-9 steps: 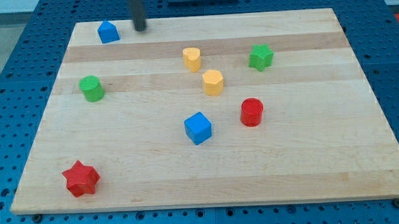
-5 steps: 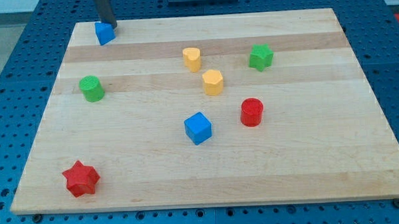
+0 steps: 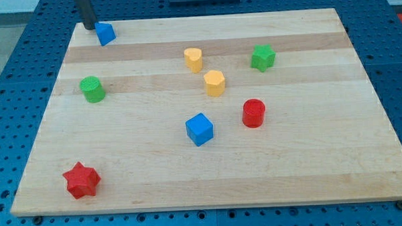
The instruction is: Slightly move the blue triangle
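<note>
The blue triangle [image 3: 105,33] lies near the top left corner of the wooden board [image 3: 310,163]. My tip [image 3: 89,27] is just to the left of it, at the board's top edge, close to the block; contact cannot be made out. The dark rod rises from there out of the view's top.
A green cylinder [image 3: 91,88] sits at the left. Two yellow blocks [image 3: 194,59] [image 3: 214,83] are in the middle, a green block [image 3: 262,57] to their right. A red cylinder [image 3: 253,113], a blue cube [image 3: 199,129] and a red star [image 3: 81,180] lie lower down.
My tip swept left along the board's top edge, from right of the blue triangle to its left. The triangle turned and shifted slightly left.
</note>
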You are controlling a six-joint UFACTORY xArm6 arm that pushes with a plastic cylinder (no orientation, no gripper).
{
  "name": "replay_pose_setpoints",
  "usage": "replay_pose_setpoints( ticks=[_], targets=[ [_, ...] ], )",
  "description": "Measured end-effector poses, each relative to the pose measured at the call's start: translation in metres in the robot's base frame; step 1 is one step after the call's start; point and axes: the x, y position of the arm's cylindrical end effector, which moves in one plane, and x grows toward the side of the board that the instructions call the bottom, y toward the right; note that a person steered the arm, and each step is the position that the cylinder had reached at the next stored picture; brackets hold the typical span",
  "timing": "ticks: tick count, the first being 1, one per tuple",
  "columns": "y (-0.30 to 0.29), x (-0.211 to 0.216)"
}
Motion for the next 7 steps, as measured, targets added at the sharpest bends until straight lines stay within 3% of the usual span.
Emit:
replay_pose_setpoints(
  ticks=[7],
  targets=[
    [0.008,0.025]
  ],
)
